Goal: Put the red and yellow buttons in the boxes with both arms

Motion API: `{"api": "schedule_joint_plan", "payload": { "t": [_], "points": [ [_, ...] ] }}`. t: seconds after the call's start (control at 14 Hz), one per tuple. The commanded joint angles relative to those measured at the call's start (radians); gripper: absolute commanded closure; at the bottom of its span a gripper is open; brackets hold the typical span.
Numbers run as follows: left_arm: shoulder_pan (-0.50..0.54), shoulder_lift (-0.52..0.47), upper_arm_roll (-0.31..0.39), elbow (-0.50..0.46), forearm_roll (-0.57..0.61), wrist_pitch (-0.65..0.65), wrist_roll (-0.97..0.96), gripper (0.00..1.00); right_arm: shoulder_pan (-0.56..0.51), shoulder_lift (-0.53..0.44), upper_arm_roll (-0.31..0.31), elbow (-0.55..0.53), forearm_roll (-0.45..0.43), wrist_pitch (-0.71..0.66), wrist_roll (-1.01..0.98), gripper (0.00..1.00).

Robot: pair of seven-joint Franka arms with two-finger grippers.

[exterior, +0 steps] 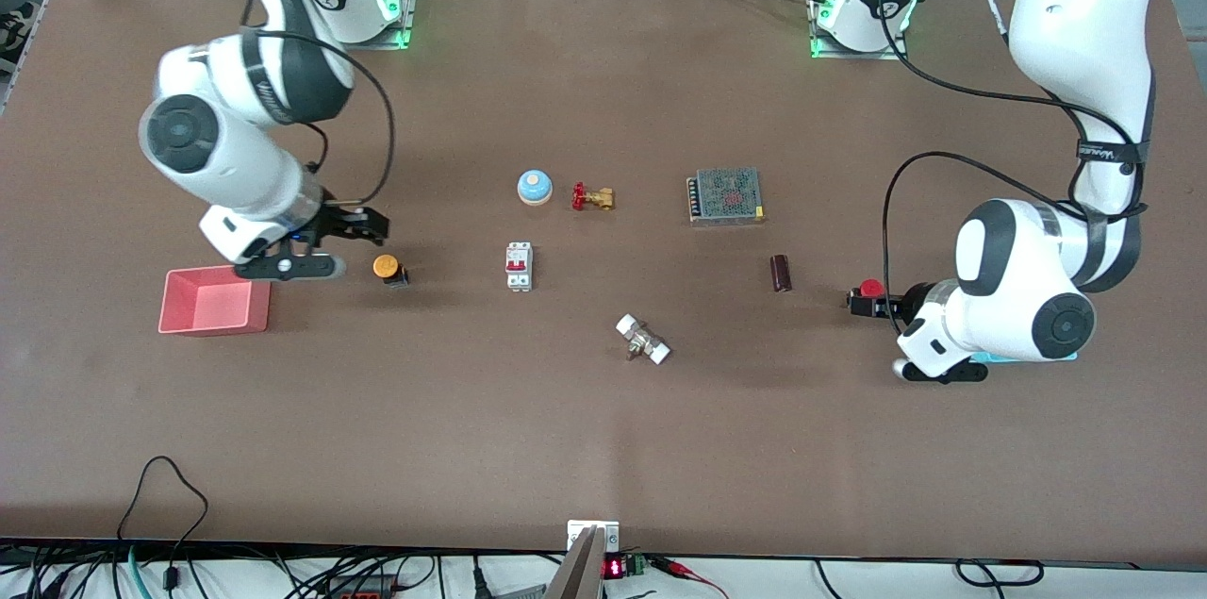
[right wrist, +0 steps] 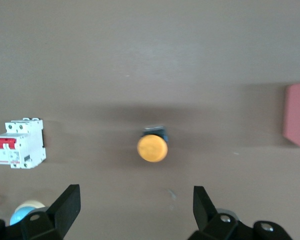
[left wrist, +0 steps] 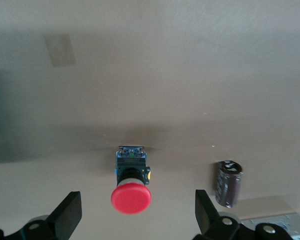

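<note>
The brown tabletop [exterior: 603,448] carried both push-buttons and both bins. The yellow-orange mushroom-capped push-button on its small black base [exterior: 388,268] stood on the table near the right arm's end, between the pink-red rectangular plastic bin [exterior: 216,302] and the white two-pole circuit breaker with red levers [exterior: 519,266]. The right gripper [exterior: 363,224] hung just beside this button, on the bin's side of it; in the right wrist view its black fingers [right wrist: 65,207] stood spread wide, holding nothing, with the yellow-orange button [right wrist: 152,148] on the table in line with the gap and touching neither finger.

The red mushroom-capped push-button on its black base [exterior: 869,290] lay toward the left arm's end of the table, near the dark brown cylindrical capacitor [exterior: 781,274]. The left gripper [exterior: 868,305] was still above this button; in the left wrist view its fingers [left wrist: 67,214] were likewise wide apart and empty, with the red button [left wrist: 131,197] between them and clear of both. The cyan-blue plastic bin [exterior: 1004,357] was almost hidden under the left arm, only a strip of its edge showing.

Mid-table lay a blue-domed round bell [exterior: 534,187], a brass valve with a red handle [exterior: 592,197], a metal mesh-covered power supply [exterior: 726,195] and a white-ended metal fitting [exterior: 643,340].
</note>
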Motion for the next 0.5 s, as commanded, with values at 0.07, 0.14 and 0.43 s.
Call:
{"api": "schedule_joint_plan", "payload": {
  "t": [0.07,0.14,0.43],
  "points": [
    [0.000,-0.021,0.001,-0.099,-0.016,0.064,-0.007,0.00,-0.006,0.046,0.030,-0.129,-0.102,0.217,0.068,0.00],
    [0.000,-0.023,0.001,-0.108,-0.016,0.061,-0.007,0.00,-0.006,0.058,0.030,-0.132,-0.103,0.247,0.070,0.00],
    [-0.006,-0.021,0.001,-0.110,-0.014,0.055,0.004,0.28,-0.016,0.100,0.030,-0.158,-0.152,0.340,0.055,0.00]
  ]
}}
